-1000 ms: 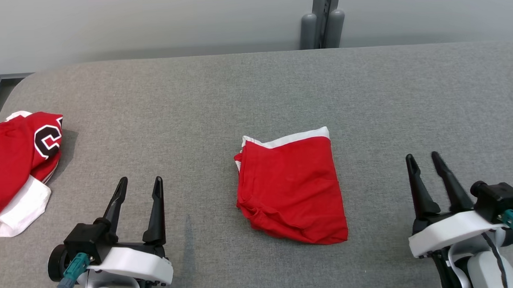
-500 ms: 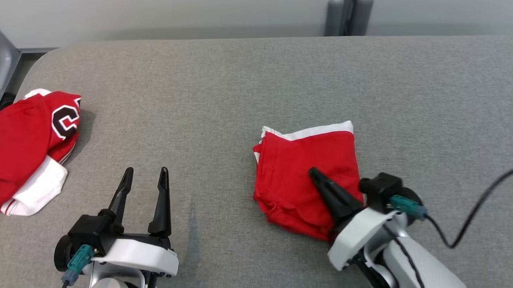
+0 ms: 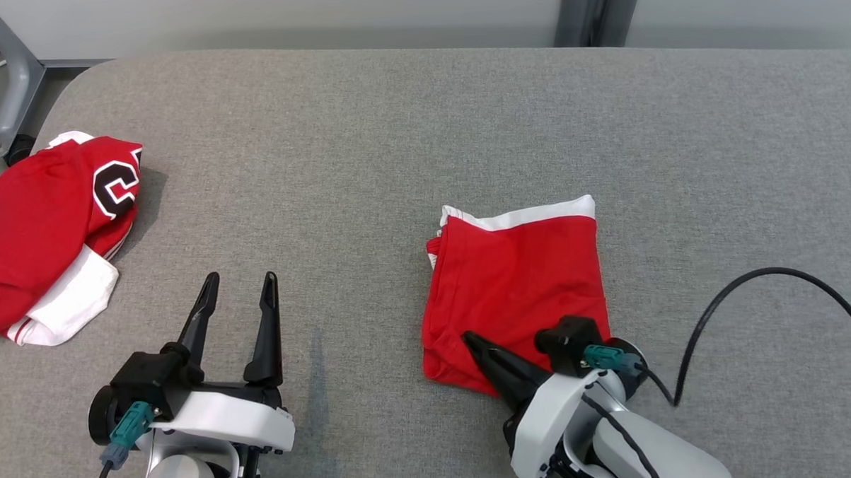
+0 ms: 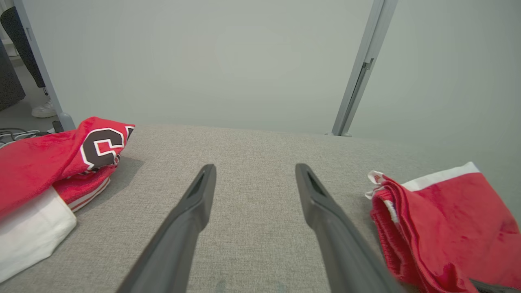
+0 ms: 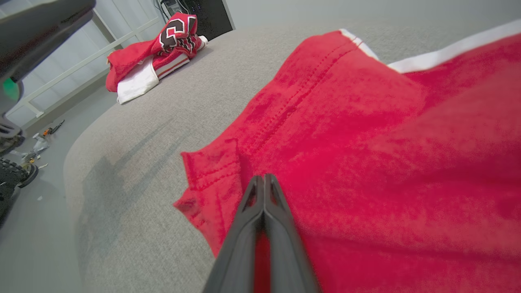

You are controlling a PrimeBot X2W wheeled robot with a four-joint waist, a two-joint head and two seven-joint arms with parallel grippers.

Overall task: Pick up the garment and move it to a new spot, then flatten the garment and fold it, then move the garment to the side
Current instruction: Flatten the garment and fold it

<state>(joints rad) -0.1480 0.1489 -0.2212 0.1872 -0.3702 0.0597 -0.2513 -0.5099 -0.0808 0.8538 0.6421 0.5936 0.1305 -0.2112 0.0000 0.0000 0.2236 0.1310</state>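
Over at nine o'clock, the crumpled jersey (image 3: 43,231) sits by the left edge of the table (image 3: 322,129), out of the work. Next, my left gripper (image 3: 241,277) hovers spread and empty above bare grey surface. At centre lies the folded garment (image 3: 519,278), white band toward twelve. My right gripper (image 3: 469,336), fingers pressed together, rests on its seven-o'clock corner, probably to slide it. Open room runs toward three, under the cable (image 3: 752,277).
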